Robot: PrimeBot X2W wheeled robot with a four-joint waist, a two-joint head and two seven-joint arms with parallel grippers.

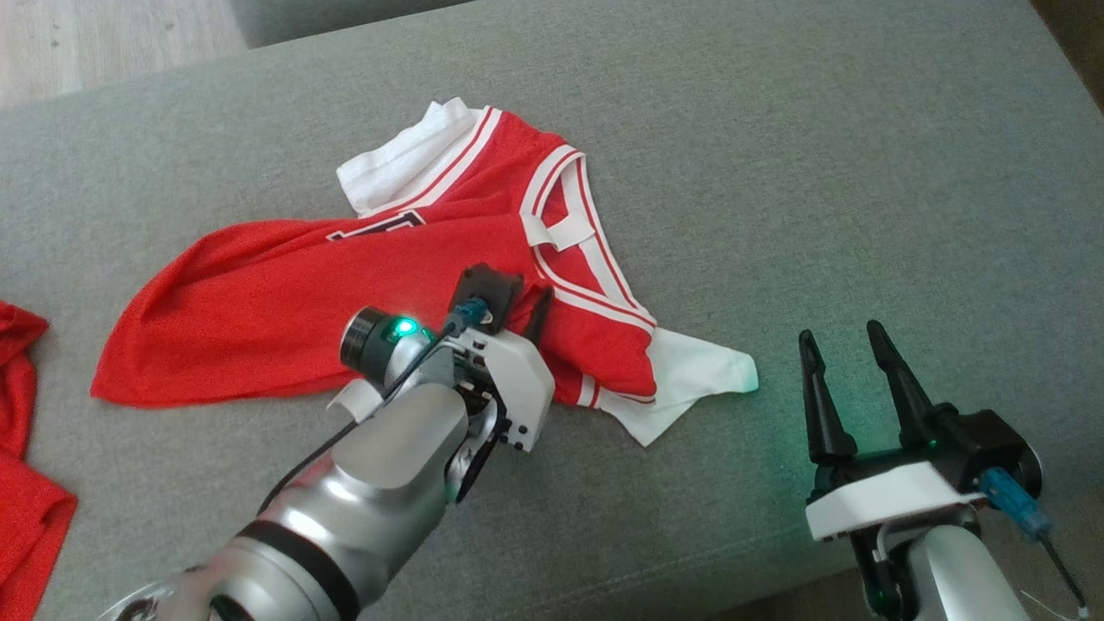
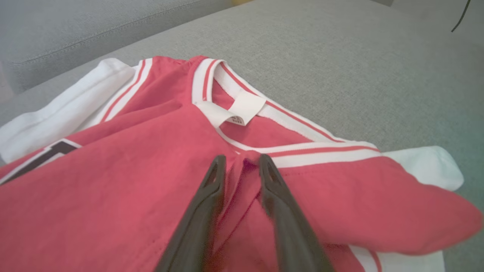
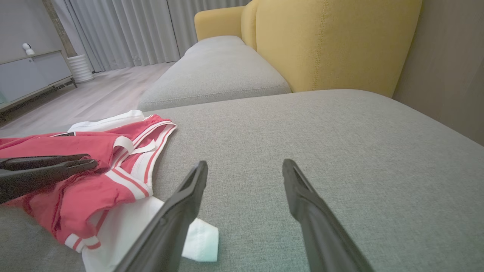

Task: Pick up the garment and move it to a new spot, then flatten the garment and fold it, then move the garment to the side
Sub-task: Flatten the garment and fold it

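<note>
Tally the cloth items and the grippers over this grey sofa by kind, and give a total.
red-and-white jersey: 1
red cloth, at the head view's left edge: 1
grippers: 2 (left gripper, right gripper)
Total: 4

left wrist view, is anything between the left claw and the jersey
Nothing visible does. The left claw sits on the jersey, its fingers pinching a raised fold of red cloth just below the collar.
</note>
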